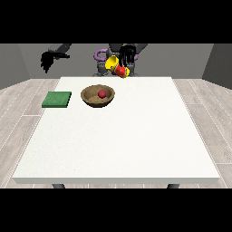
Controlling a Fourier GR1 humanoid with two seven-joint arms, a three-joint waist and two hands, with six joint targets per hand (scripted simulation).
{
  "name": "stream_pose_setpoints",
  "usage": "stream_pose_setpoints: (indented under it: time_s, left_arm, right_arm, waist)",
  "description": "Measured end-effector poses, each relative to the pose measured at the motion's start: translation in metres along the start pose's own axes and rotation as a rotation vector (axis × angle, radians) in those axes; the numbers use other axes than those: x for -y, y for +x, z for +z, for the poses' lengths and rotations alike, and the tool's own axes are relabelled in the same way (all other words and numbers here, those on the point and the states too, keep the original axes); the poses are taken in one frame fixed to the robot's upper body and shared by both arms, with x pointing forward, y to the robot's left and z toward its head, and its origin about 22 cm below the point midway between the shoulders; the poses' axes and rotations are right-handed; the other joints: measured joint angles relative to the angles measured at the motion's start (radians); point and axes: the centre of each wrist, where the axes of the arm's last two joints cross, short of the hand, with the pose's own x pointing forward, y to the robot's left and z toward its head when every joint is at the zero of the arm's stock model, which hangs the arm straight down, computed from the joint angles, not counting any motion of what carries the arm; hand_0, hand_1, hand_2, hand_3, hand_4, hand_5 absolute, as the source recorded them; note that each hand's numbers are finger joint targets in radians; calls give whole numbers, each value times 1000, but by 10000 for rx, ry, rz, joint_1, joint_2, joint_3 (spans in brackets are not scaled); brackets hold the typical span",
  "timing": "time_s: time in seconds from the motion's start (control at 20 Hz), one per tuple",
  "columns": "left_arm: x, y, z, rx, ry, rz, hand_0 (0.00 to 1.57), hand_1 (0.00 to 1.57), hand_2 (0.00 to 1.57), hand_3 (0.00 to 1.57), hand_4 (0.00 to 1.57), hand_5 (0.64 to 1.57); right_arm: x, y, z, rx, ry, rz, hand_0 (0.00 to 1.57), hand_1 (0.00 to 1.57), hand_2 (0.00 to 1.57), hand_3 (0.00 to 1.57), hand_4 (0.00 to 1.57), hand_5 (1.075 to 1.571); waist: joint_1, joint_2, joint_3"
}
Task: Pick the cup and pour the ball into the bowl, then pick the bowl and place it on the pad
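Yellow and red cup (116,66): held tilted above the table's far edge, fingers of the hand at the view's right (127,54) curled round it — mouth turned up and to the view's left.
Hand at the view's right: raised in front of the robot's torso, closed round the cup.
Ball (102,94): red, lying in the bowl, below that hand and a little to the view's left.
Bowl (97,96): brown, on the table (136,136), below and to the view's left of the cup, well apart from it.
Pad (57,99): green, flat on the table near its left edge, just beside the bowl — below the other hand.
Hand at the view's left (48,59): raised off the table's far left corner, holding nothing, fingers hanging down, relaxed.
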Motion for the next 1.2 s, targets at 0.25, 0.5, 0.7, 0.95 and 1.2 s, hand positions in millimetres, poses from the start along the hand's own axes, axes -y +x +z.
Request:
stream_pose_setpoints:
  time_s: [0.25,0.5,0.7,0.95,1.2]
  left_arm:
    - [6,-21,17,-2405,418,5237,0,0,0,0,0,1550]
    - [6,-36,38,-2814,762,9382,0,0,0,0,0,1564]
    - [12,-44,59,-1865,889,11639,0,0,0,0,0,1564]
    - [17,-65,74,-902,789,13026,0,0,0,0,0,1564]
    - [19,-90,84,-635,838,13435,0,0,0,0,0,1565]
  right_arm:
    - [-23,2,-14,461,143,-227,0,0,0,0,303,1568]
    - [-60,4,-33,812,99,-268,0,0,0,0,201,1571]
    - [-95,1,-45,1020,-403,-400,0,0,0,0,309,1570]
    - [-122,-7,-53,962,-1141,-595,0,0,0,0,315,1569]
    - [-127,-14,-65,785,-1434,-629,0,0,0,0,251,1567]
  waist:
    - [50,930,-111]
    - [208,1571,-80]
    - [730,2025,-1]
    - [1288,2234,69]
    - [1373,2235,96]
